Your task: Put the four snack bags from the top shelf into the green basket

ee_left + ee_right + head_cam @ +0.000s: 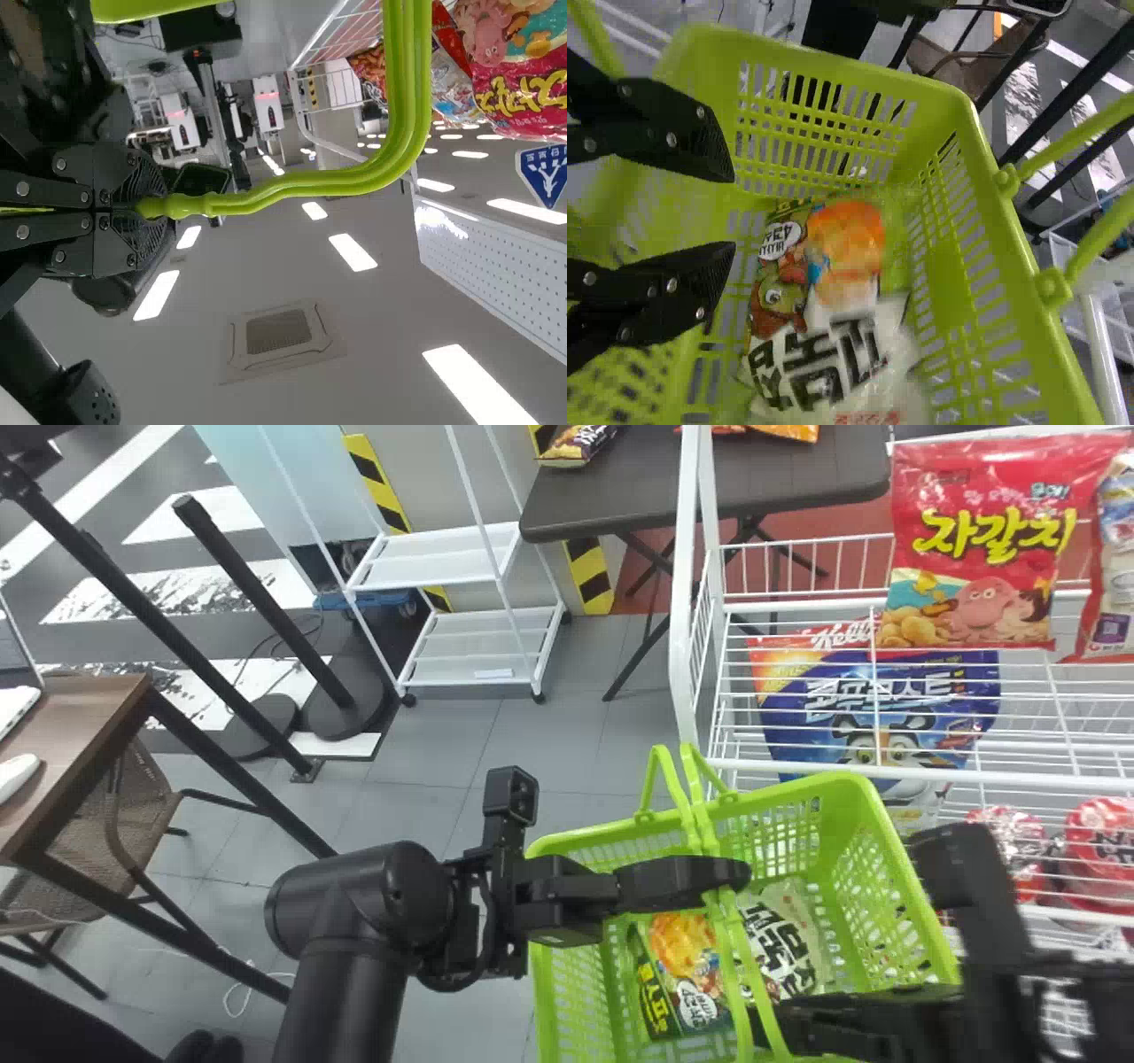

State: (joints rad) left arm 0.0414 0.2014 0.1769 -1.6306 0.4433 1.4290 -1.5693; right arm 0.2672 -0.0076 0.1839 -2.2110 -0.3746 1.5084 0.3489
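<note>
Basket (837, 815): green, mesh-sided, low in the head view, its mouth turned up.
Handles (706, 828): drawn together over the basket's middle, their length running up and down in the head view.
My left gripper (735, 872): clamped on the handles, its long axis lying almost level, pointing right.
My right gripper (855, 939): low at the right, at the basket's right side.
Yellow-and-green snack bag (660, 979): in the basket, left of its mate, long axis nearly up and down, tipped slightly.
Cream snack bag (784, 939): in the basket to the right, printed face up, lettering aslant.
Red snack bag (983, 593): on the top shelf, face toward my head camera, lettering right way up, pink creature at its lower end.
Edge snack bag (1118, 549): just right of the red one, cut off by the head view's border.
Left wrist view: my left gripper (146, 208) pinches the handles' joined bars, which bend beyond my fingertips.
Right wrist view: my right gripper (733, 208) has its fingers spread with nothing held, pointing toward the basket's inside; both bagged snacks lie beyond, printed faces showing.
</note>
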